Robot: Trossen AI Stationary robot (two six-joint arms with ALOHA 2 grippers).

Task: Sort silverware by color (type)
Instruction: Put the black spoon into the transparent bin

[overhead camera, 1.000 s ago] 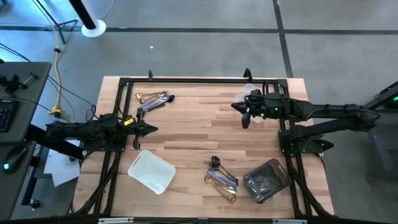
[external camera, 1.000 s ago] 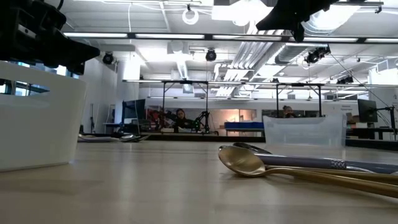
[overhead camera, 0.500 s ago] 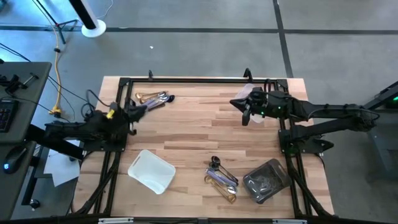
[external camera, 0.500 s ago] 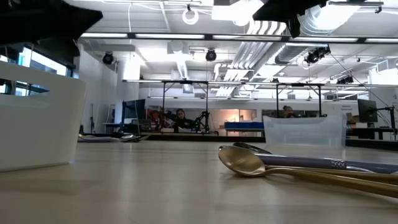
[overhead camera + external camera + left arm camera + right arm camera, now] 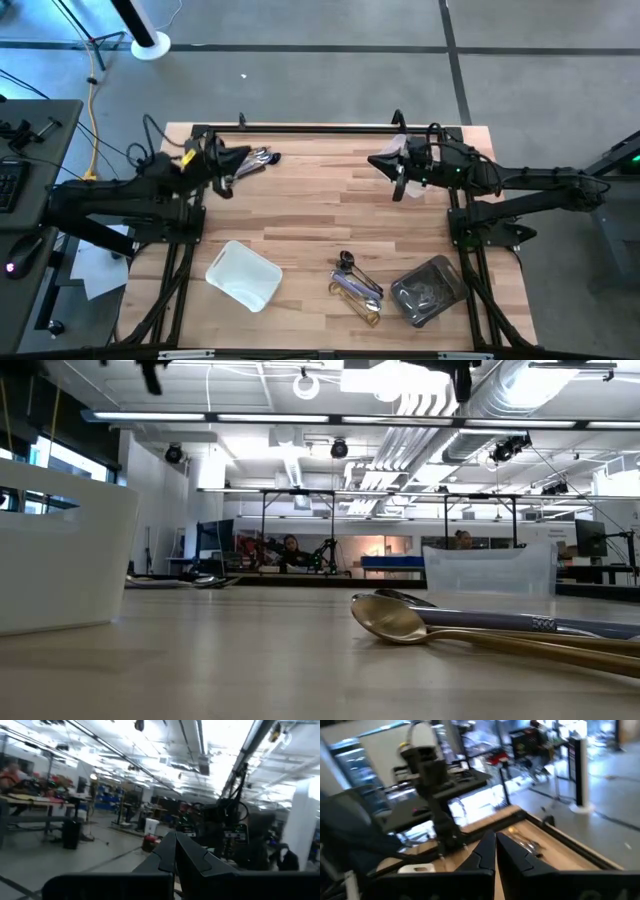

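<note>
My left gripper [image 5: 243, 157] is clenched, empty, high above the table. My right gripper [image 5: 375, 163] is clenched, empty too.

Wooden table [image 5: 320, 200]: white tray [image 5: 243, 275], clear tray [image 5: 428, 290], silverware [image 5: 356, 287] in middle, more silverware [image 5: 248, 158] at far corner

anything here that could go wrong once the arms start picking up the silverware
The left gripper, shut, is raised well above the far-left silverware pile; coming down shut, it could scatter the pile instead of grasping one piece.

In the near pile, gold, silver and dark pieces overlap, so one grasp may drag a neighbour.

The right gripper, also shut, waits far from both piles.
</note>
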